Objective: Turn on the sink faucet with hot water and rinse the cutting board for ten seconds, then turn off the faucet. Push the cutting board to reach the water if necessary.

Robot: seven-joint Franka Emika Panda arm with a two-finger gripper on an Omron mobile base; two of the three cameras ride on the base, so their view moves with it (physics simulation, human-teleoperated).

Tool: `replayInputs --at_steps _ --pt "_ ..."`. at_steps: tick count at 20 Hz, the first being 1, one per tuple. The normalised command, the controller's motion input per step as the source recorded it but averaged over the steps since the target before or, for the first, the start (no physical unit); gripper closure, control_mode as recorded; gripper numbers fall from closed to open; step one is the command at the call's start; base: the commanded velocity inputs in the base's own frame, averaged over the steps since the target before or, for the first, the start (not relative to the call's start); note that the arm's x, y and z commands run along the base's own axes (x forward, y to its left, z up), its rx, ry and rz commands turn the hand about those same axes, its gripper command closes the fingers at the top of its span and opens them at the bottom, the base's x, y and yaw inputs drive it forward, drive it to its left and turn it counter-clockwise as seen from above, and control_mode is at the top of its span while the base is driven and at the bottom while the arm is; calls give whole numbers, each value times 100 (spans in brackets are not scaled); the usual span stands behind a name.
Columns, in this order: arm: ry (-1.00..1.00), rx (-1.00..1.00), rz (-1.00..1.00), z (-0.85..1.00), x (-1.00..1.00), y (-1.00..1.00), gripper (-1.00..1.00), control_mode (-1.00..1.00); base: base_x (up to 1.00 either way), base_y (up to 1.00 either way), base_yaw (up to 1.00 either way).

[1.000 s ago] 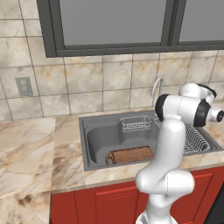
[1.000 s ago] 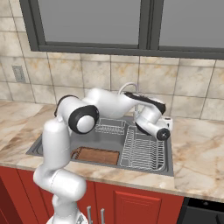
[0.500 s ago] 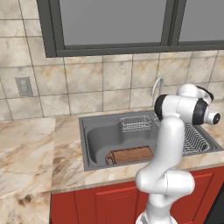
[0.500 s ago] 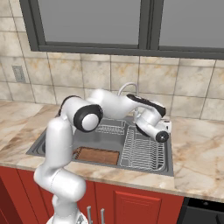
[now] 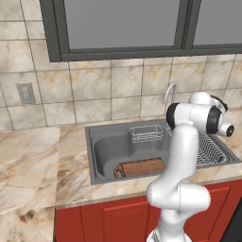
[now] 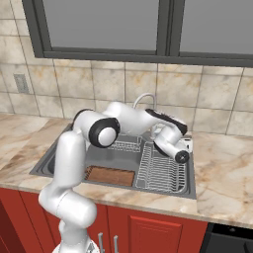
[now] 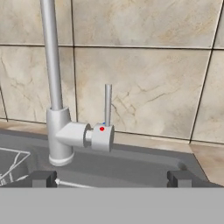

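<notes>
the sink faucet (image 7: 59, 131) stands just beyond the tool (image 7: 111, 178), left of centre; its fingers spread wide, empty.

No readable text; a red dot marks the faucet handle (image 7: 102, 135).

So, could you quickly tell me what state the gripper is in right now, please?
Gripper: open, holding nothing, its fingertips wide apart and pointed at the sink faucet handle.
</notes>
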Motion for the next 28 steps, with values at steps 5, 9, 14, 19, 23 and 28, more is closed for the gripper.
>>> replayInputs --at_steps 5,9,14,19,23,28 --pt "0 0 0 -18 12 0 -100 -100 0 0 0" --pt "-1 0 0 -2 16 0 -100 -100 0 0 0" --pt "-9 1 0 0 10 0 -100 -100 0 0 0" --pt "-12 2 0 0 5 0 -100 -100 0 0 0" --pt "-5 0 0 0 13 1 -100 -100 0 0 0" --pt "-1 0 0 0 16 1 -100 -100 0 0 0"
